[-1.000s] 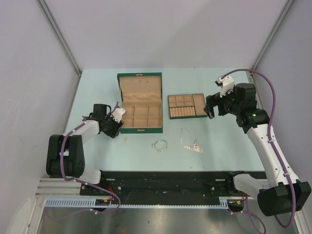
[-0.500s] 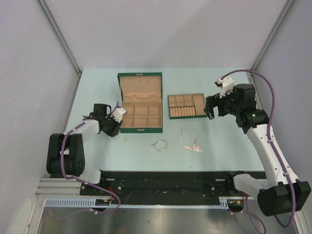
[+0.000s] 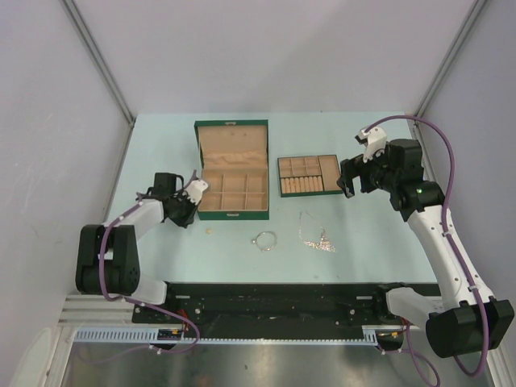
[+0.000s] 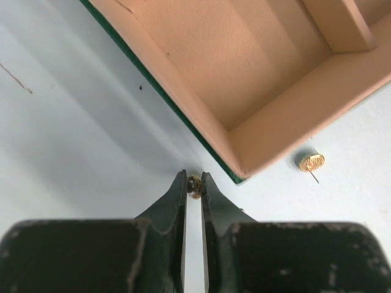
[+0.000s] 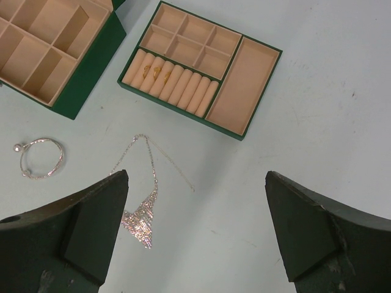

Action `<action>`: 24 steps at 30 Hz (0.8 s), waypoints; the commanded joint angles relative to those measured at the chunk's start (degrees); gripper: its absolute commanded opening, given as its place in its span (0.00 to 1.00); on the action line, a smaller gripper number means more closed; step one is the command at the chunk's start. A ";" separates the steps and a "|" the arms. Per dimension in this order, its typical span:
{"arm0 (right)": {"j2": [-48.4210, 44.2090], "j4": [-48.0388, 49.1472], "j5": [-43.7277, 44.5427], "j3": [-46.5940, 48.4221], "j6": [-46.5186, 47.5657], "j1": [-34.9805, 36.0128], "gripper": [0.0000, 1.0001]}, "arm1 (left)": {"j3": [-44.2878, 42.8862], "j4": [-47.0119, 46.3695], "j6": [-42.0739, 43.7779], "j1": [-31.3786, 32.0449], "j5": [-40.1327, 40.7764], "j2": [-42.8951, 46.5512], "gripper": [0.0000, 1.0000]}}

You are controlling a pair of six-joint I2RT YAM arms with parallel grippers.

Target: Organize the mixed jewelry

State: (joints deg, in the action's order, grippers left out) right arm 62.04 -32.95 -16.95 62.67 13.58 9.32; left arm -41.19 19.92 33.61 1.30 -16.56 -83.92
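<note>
"So why was the left arm tucked in by the box?"

"Because that was where the small stuff lay. I had the left gripper (image 4: 193, 180) low at the near corner of the green box (image 4: 244, 91), jaws drawn almost together with only a slit between them, and a tiny piece (image 4: 194, 186) pinched at the very tips. I couldn't tell from the wrist view whether it was off the table (image 4: 73, 140) or only trapped against it."

"And the others?"

"A loose stud (image 4: 311, 163), pin sticking out, lay on the table just beside the same corner, outside the box. The bangle (image 3: 265, 239) and the necklace (image 3: 316, 238) were out in the open in front of the box and the divided tray (image 3: 310, 175), near each other but not touching. Nothing of them was sorted, so I judged the job to be in its early part."

"What was the right arm for, then?"

"It was waiting, I'd say. The right gripper (image 5: 197, 177) hung high beside the tray with its jaws spread wide and nothing in them, the wrist pitched down so that its camera took in the tray, bangle and necklace together. The left forearm lay stretched low across the table toward the box, wrist angled at the corner."
</note>
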 commanded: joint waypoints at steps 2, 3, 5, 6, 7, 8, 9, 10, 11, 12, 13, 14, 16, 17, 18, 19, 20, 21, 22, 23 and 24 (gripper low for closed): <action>-1.48 0.87 0.69 -0.01 -0.05 0.26 1.00 | 0.67 4.24 2.61 -0.33 0.56 6.65 0.00; -1.40 0.96 0.69 -0.10 0.04 0.17 1.00 | 0.58 5.99 3.04 -0.33 0.47 8.84 0.00; -1.31 0.87 0.60 -0.01 0.04 0.00 1.00 | -0.20 7.93 3.31 -0.33 -0.40 10.96 0.00; -1.31 1.04 0.60 -0.10 0.04 0.26 1.00 | -0.64 10.03 3.31 -0.33 -0.75 13.32 0.00; -1.22 1.05 0.52 -0.01 0.04 0.35 1.00 | -1.69 11.09 3.22 -0.33 -1.98 14.47 0.00; -1.22 1.13 0.51 -0.01 0.04 0.35 1.00 | -2.31 12.15 3.05 -0.25 -2.68 15.70 0.00; -1.13 1.22 0.43 -0.01 -0.05 0.26 1.00 | -3.01 14.07 2.52 -0.25 -3.39 16.76 0.00; -1.13 1.39 0.43 -0.01 -0.05 0.26 1.00 | -4.76 14.96 2.17 -0.07 -4.87 18.51 0.00; -0.96 1.57 0.51 -0.01 -0.05 0.35 1.00 | -5.73 15.58 1.73 0.19 -5.15 19.14 0.00; -0.78 1.66 0.51 -0.01 -0.05 0.35 1.00 | -6.79 16.46 0.51 1.32 -5.33 19.67 0.00; -0.69 1.92 0.60 -0.01 -0.05 0.35 1.00 | -8.97 16.73 -0.29 2.21 -5.33 20.02 0.00; -0.52 2.18 1.04 -0.01 -0.05 0.26 1.00 | -10.13 16.90 -0.99 3.26 -4.89 19.76 0.00; -0.43 2.54 1.39 -0.10 -0.14 0.43 1.00 | -13.46 16.64 -3.89 7.38 -3.58 18.54 0.00; -0.43 2.80 1.83 -0.01 -0.14 0.35 1.00 | -14.44 16.12 -5.03 8.88 -1.66 17.83 0.00; -0.43 2.80 2.09 -0.01 -0.14 0.35 1.00 | -15.58 15.16 -6.95 12.20 -1.03 17.04 0.00; -0.43 3.06 2.27 -0.01 -0.05 0.35 1.00 | -17.85 14.71 -7.84 13.80 -0.24 15.03 0.00; -0.34 3.07 2.71 -0.10 -0.05 0.26 0.99 | -19.18 14.01 -9.16 15.38 0.81 13.97 0.00; -0.25 3.15 2.97 -0.10 0.04 0.26 1.00 | -20.58 13.74 -9.78 18.44 1.61 12.83 0.00; -0.25 3.24 3.24 -0.10 0.13 0.17 1.00 | -23.64 13.57 -10.31 19.78 2.14 10.21 0.00; -0.08 3.33 3.59 -0.10 0.21 0.08 1.00 | -25.33 13.13 -11.27 21.10 2.40 8.79 0.00; 0.27 3.42 3.59 -0.10 0.21 0.00 1.00 | -27.17 13.04 -11.63 23.03 2.58 7.21 0.00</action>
State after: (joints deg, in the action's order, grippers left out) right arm 62.04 -31.77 -15.18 62.67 13.58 9.41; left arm -61.32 34.44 26.79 19.14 -15.97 -71.70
